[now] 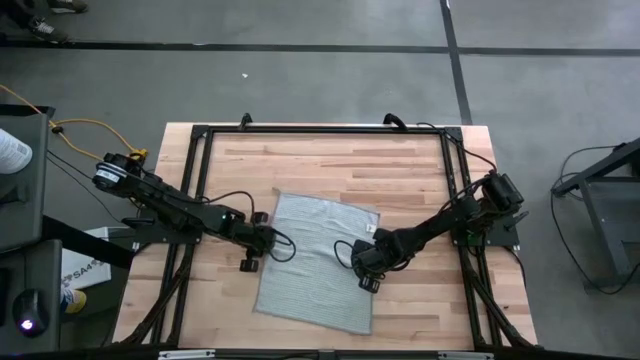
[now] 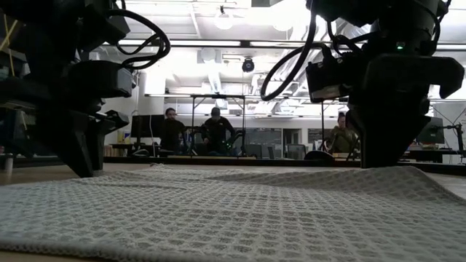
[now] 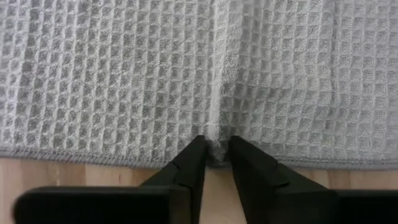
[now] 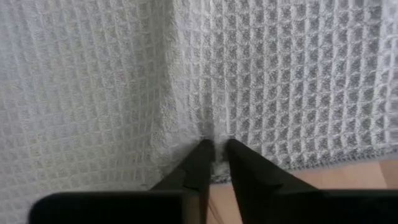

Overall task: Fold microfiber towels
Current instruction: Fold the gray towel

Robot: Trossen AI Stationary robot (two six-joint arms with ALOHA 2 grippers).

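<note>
Left arm reaches in from 9 o'clock, low over the table; left gripper sits at the towel's 9 o'clock edge; in its wrist view the fingers are nearly together, clamped on a small pinch of hem, cloth puckered into a ridge above them.
Right arm comes in from 3 o'clock, elbow near the frame rail; right gripper is at the towel's 3 o'clock edge; its fingers are likewise closed on a pinch of the hem, fold line running up from the tips.
Towel lies flat at table centre, slightly rotated, waffle texture; in the low view it fills the foreground with both grippers standing on it.
Black frame borders the table at 12, 9 and 3 o'clock; bare wood open toward 12 o'clock; towel's 6 o'clock edge close to the table's front edge.
Three people seated in the room beyond, well apart from the table.
</note>
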